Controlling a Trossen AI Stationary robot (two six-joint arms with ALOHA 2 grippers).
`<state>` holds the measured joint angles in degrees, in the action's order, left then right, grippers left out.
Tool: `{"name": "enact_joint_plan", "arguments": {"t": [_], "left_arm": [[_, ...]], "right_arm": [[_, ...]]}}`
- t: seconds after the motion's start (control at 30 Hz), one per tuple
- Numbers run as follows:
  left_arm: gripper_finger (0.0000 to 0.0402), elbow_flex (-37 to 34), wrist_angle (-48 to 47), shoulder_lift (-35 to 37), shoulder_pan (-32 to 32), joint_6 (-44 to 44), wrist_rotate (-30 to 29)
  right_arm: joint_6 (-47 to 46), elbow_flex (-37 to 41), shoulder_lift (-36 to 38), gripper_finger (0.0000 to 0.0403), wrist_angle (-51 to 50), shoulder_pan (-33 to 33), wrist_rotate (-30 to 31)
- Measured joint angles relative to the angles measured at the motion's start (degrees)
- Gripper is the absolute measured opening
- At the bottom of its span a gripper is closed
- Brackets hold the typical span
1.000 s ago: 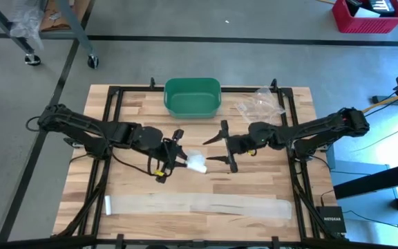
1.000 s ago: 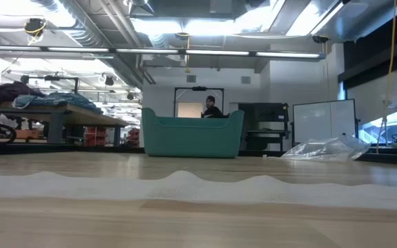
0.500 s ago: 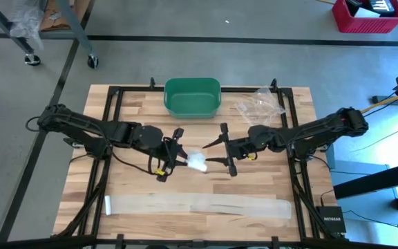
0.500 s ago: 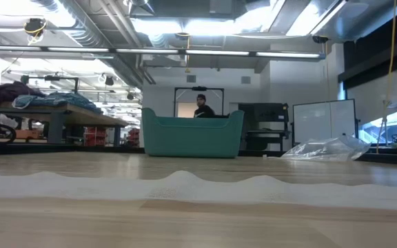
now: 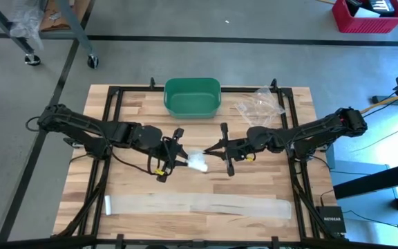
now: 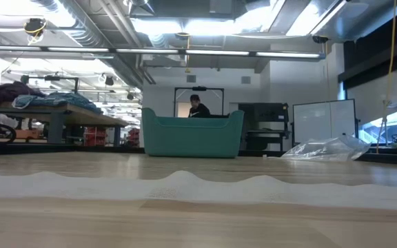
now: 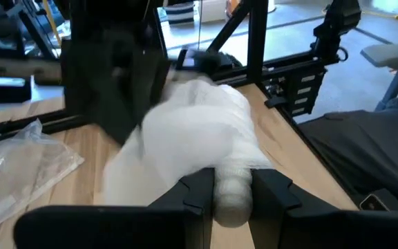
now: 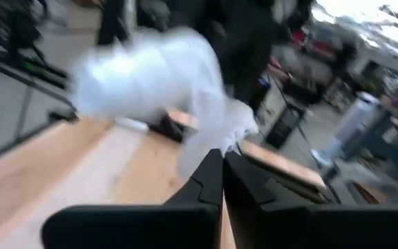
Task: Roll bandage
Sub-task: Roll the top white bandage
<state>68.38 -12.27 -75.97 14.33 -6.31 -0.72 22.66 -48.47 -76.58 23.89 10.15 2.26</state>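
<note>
Left gripper (image 5: 182, 160) has its jaws clamped on a small white rolled gauze bandage (image 5: 197, 163), holding it above mid-worktop so the loose end can be worked. Right gripper (image 5: 216, 153) is just beside the roll with jaws pressed together; the right wrist view shows a wisp of white gauze at their tips, probably pinching the loose tail to keep it taut. A second long flat white gauze strip (image 5: 199, 205) lies unrolled along the near edge of the wooden slatted worktop (image 5: 137, 107). Green plastic bin (image 5: 192, 97) and crumpled clear plastic bag (image 5: 260, 104) sit at the far edge, out of the way.
</note>
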Motion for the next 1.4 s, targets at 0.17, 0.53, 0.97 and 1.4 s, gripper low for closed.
{"name": "enact_joint_plan", "arguments": {"t": [0.17, 0.53, 0.97, 1.4], "left_arm": [[0.0054, 0.9, 2.1, 0.1, 1.3, 1.7, 0.1], [0.0054, 1.8, 6.9, 0.6, 3.1, -1.0, -11.9], [0.0054, 1.8, 5.7, 0.6, 3.0, -2.5, -17.1], [0.0054, 1.8, 5.6, 0.6, 3.0, -2.7, -19.0]], "right_arm": [[0.2, 0.0, 0.0, 0.0005, -3.9, 0.0, 3.8], [-3.5, 0.0, 0.0, 0.0016, -6.0, 0.0, 2.6], [-13.4, -4.3, 3.4, 0.0149, -15.6, 0.0, 8.3], [-18.2, -7.2, 3.3, 0.0211, -27.4, 0.0, 4.2]]}}
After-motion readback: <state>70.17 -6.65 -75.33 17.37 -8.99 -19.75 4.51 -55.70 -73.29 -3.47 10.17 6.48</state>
